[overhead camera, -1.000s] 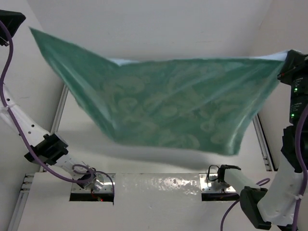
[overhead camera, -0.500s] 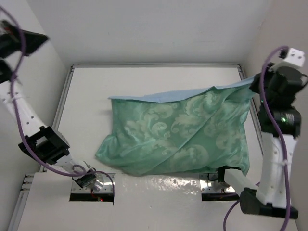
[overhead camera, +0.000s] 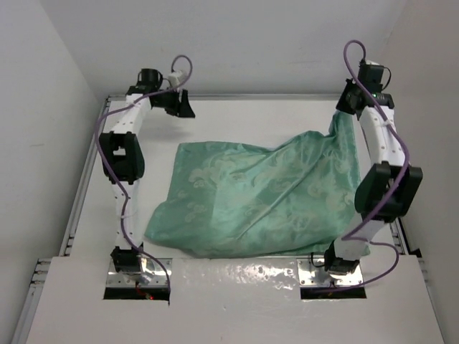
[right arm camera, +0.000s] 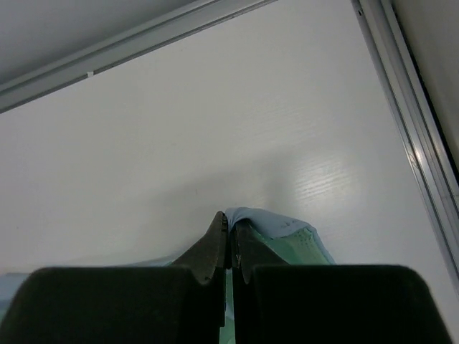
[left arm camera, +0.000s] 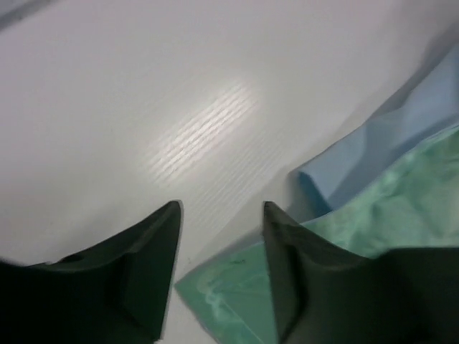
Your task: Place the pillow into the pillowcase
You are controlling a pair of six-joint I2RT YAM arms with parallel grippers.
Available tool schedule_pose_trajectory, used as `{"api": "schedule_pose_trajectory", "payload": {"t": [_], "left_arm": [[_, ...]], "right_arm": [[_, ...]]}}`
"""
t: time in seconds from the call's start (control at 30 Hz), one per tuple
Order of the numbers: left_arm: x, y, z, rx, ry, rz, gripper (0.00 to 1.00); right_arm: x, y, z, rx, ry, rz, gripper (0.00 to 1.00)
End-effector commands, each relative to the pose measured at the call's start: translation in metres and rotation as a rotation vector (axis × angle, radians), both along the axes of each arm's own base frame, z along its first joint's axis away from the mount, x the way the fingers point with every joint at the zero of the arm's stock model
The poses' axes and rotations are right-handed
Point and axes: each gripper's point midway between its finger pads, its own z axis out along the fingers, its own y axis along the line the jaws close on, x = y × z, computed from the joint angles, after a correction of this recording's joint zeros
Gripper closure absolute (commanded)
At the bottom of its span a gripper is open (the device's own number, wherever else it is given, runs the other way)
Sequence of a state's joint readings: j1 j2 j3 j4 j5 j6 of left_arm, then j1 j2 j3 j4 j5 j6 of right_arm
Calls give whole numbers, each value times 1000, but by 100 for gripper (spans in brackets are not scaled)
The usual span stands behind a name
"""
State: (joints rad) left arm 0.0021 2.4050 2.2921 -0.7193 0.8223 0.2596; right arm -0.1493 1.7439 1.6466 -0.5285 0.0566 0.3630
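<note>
The pillowcase [overhead camera: 258, 197] lies spread over the table with its patterned sea-green face up and looks puffed toward the near edge. No pillow shows; it is hidden or out of view. At the far left, my left gripper [overhead camera: 183, 107] is open and holds nothing. In the left wrist view the left gripper [left arm camera: 221, 208] hovers over the green corner of the pillowcase [left arm camera: 229, 297], whose light blue face [left arm camera: 409, 129] peeks out. My right gripper [overhead camera: 347, 109] is shut on the far right corner and lifts it. The right wrist view shows the right gripper [right arm camera: 228, 218] pinching the blue-and-green fold [right arm camera: 287, 229].
Metal rails border the white table on the left [overhead camera: 86, 186], far [overhead camera: 251, 96] and right [right arm camera: 401, 93] sides. White walls rise close behind and beside them. Both arm bases [overhead camera: 136, 265] sit at the near edge.
Both arms came down from a high stretched hold to the table's far side. The pillowcase dropped onto the table. The left gripper let go of its corner and opened.
</note>
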Motion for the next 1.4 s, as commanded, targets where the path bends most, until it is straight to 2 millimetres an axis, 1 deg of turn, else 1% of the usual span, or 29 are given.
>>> {"api": "schedule_pose_trajectory", "payload": {"t": [0.0, 0.03, 0.07, 0.13, 0.17, 0.2, 0.23, 0.27, 0.3, 0.33, 0.43, 0.47, 0.57, 0.6, 0.67, 0.7, 0.77, 0.83, 0.87, 0.9, 0.93, 0.97, 1.03, 1.07, 1.1, 1.2, 1.23, 1.33, 1.37], "left_arm": [[-33, 38, -48, 311, 53, -20, 47], [-37, 38, -49, 294, 58, -26, 43], [-51, 34, -56, 270, 118, -57, 28], [-68, 37, -56, 210, 162, -126, 14], [-89, 36, -59, 200, 235, -158, 1], [-98, 35, -49, 206, 206, -192, 0], [-99, 36, -49, 219, 173, -195, 0], [-115, 40, -67, 241, 214, -193, 0], [-115, 50, -58, 313, 160, -159, 0], [-116, 55, -73, 348, 144, -138, 0], [-125, 59, -89, 395, 161, -166, 0], [-128, 59, -107, 389, 207, -176, 0], [-130, 46, -133, 325, 269, -171, 0], [-117, 45, -137, 320, 229, -141, 0], [-111, 44, -149, 307, 242, -63, 1], [-99, 43, -149, 295, 200, -35, 5], [-100, 35, -156, 237, 230, -30, 17], [-99, 30, -163, 205, 258, -44, 47], [-100, 27, -163, 184, 272, -56, 70], [-102, 25, -164, 176, 283, -61, 100], [-102, 24, -164, 160, 294, -53, 100], [-100, 23, -159, 141, 287, -51, 100], [-83, 42, -146, 114, 263, 34, 100], [-62, 57, -131, 127, 189, 96, 100], [-46, 74, -117, 125, 149, 165, 100], [-5, 148, -70, 121, 33, 412, 100], [9, 169, -42, 132, -34, 463, 100], [25, 190, 2, 185, -160, 526, 100], [30, 190, 13, 178, -201, 534, 100]], "right_arm": [[22, -7, 17, -22, -52, -2, 100], [25, -6, 13, -18, -54, -3, 100], [26, -6, 11, -11, -57, -7, 100], [26, -6, 7, -14, -57, -12, 100], [24, -6, 7, -17, -58, -11, 100], [24, -6, 6, -17, -56, -8, 100], [21, -5, 2, -19, -50, -2, 100], [20, -5, 1, -20, -48, 0, 100], [18, -4, 3, -20, -55, 5, 100], [16, -2, -2, -17, -50, 15, 100], [11, 0, -5, -12, -50, 23, 100], [10, 1, -7, -13, -49, 23, 100], [4, 1, -15, -13, -55, 19, 100], [2, 1, -13, -16, -61, 14, 100], [-1, 0, -21, -13, -46, 5, 100], [-2, -1, -25, -12, -40, -2, 100], [-3, -2, -31, -10, -29, -10, 100], [-2, -4, -36, -10, -22, -27, 100], [-1, -5, -36, -12, -26, -31, 100], [-1, -6, -37, -12, -24, -39, 100], [1, -8, -37, -15, -25, -48, 100], [2, -11, -35, -24, -30, -63, 100], [5, -16, -31, -38, -34, -83, 100], [8, -22, -25, -59, -40, -103, 100], [9, -26, -23, -72, -40, -116, 100], [17, -43, -13, -110, -42, -170, 100], [20, -47, -12, -116, -44, -182, 100], [35, -59, 5, -135, -81, -216, 100], [40, -61, -3, -141, -65, -216, 100]]}}
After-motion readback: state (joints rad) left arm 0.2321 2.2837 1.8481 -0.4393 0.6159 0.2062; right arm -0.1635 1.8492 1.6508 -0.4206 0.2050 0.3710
